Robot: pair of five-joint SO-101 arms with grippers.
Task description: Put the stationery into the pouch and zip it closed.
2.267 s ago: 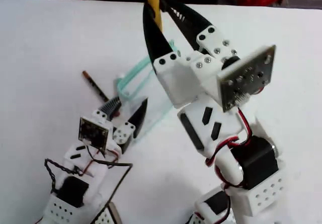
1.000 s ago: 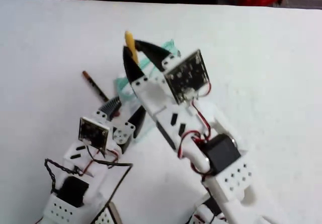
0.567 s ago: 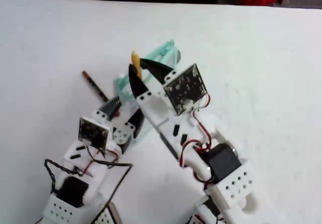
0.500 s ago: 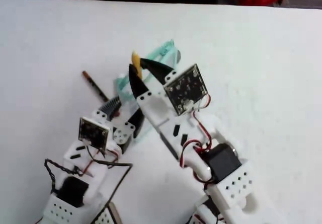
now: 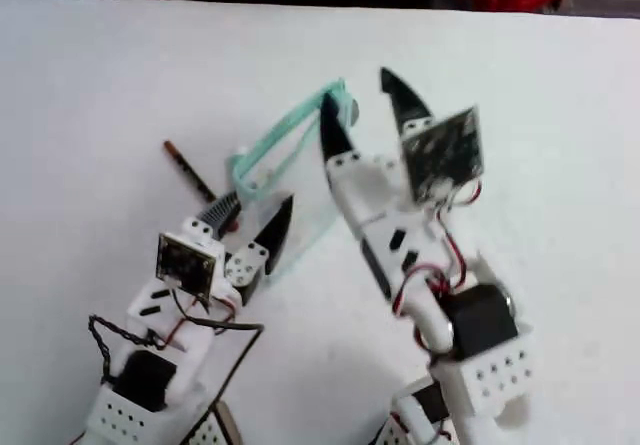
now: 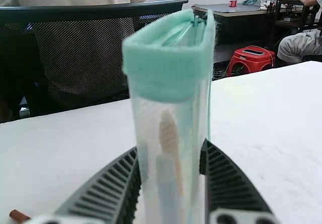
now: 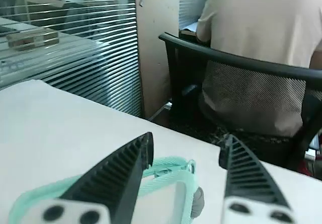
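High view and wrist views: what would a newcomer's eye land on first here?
First, the clear pouch with mint-green trim, pinched between the fingers of the left gripper, with a pale orange item showing through its wall. Next, the right gripper, open and empty at the pouch's far end. A brown pencil lies on the white table beside the pouch.

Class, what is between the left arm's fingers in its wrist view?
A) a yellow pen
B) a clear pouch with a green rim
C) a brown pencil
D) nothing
B: the pouch sits between the left gripper's fingers, which touch it on both sides.
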